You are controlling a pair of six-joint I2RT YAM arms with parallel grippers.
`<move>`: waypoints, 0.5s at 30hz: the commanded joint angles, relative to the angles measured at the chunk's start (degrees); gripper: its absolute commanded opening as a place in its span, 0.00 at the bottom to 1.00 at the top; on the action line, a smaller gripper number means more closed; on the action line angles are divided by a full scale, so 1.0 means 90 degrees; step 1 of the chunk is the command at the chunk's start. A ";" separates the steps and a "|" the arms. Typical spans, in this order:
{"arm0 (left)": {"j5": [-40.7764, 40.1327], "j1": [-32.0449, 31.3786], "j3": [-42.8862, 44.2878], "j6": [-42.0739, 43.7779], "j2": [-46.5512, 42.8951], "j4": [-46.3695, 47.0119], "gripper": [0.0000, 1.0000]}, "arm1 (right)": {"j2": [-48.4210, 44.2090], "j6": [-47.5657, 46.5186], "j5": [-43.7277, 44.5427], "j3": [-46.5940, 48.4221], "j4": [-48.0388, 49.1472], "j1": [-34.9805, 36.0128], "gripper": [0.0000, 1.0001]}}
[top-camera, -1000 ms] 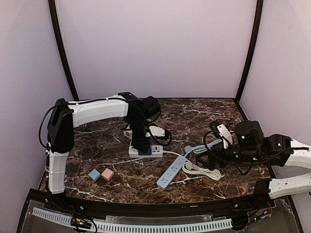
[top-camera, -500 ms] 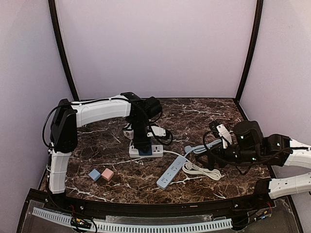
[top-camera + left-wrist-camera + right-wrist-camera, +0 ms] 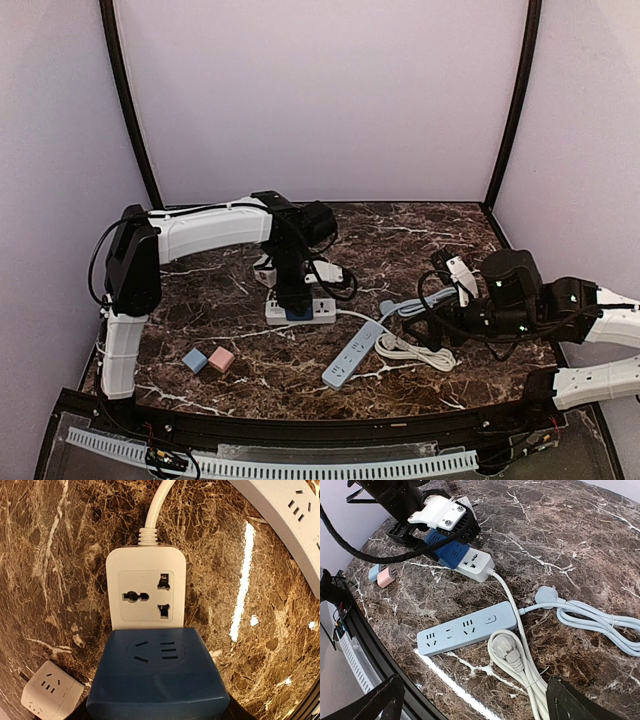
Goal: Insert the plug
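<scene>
My left gripper [image 3: 293, 298] is shut on a dark blue cube plug [image 3: 157, 672], pointing down at the middle of a white power strip [image 3: 146, 592]. The cube covers the middle of the strip; a universal socket beyond it stays bare. Whether the cube's pins are seated is hidden. In the right wrist view the blue cube [image 3: 451, 552] sits on the white strip's [image 3: 477, 565] middle. My right gripper [image 3: 472, 702] stands open with nothing between its fingers, above a light blue power strip [image 3: 467, 627] and a coiled white cable with its plug [image 3: 507, 647].
A white cube adapter [image 3: 50, 692] lies beside the blue cube. A light blue plug and cable [image 3: 546, 595] lie right of the blue strip. A blue block [image 3: 194, 360] and a pink block [image 3: 221, 359] sit at the front left. Black cables trail behind the left gripper.
The left arm's upper link has edged slightly to the right while its gripper stays over the white strip. The right arm has not moved.
</scene>
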 commanded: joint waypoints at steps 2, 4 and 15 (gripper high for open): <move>-0.0541 -0.0083 -0.0291 0.0373 0.0491 -0.0146 0.01 | -0.0085 -0.0021 0.0021 -0.0118 0.0185 0.0054 0.99; -0.0636 -0.0114 -0.0421 0.0547 0.0482 -0.0127 0.01 | -0.0106 -0.0038 0.0020 -0.0133 0.0184 0.0054 0.99; -0.0643 0.0005 -0.0577 -0.0029 0.0867 0.0104 0.01 | -0.0344 -0.0086 0.0008 -0.0154 0.0129 0.0055 0.99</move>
